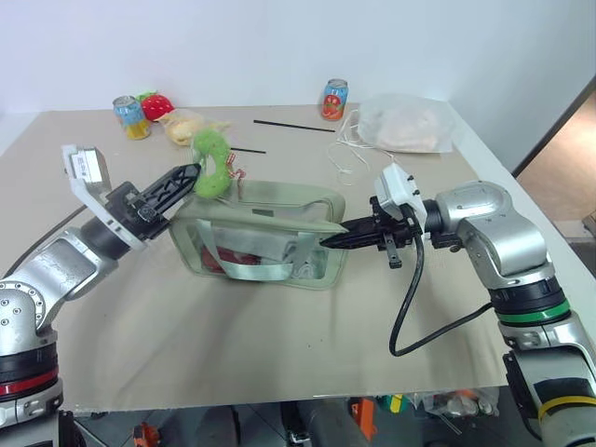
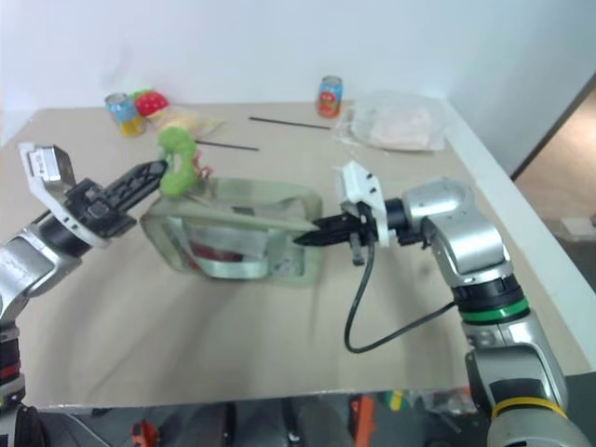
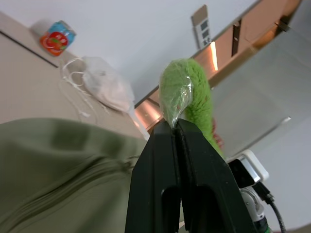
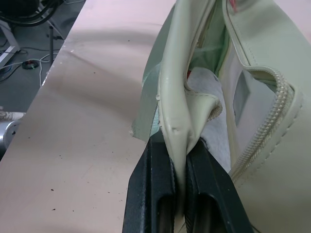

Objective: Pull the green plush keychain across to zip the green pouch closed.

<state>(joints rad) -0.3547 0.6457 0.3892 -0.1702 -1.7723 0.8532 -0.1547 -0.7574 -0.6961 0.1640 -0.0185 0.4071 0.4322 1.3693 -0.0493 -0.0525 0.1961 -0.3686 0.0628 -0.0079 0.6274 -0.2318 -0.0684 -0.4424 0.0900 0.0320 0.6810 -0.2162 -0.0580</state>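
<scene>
Zip pull in hand, pouch anchored at far end, zipper open.

Wide beige counter [image 1: 279, 354] carries the pale sage-green rectangular fabric pouch [image 1: 265, 237] with clear side panels near its middle, top zipper gaping in the right wrist view. Right tool [image 1: 337, 239] is pinched tight on the pouch's end edge, bracing it. Left tool [image 1: 191, 171] is clamped on the small lime-green fuzzy plush keychain [image 1: 212, 160], held up above the pouch's left end. Judgement: pull the charm low and straight along the zipper line toward the right tool, not upward, while the right tool keeps the fabric taut; a slack top edge or a steep pull risks jamming the slider or lifting the pouch.
</scene>
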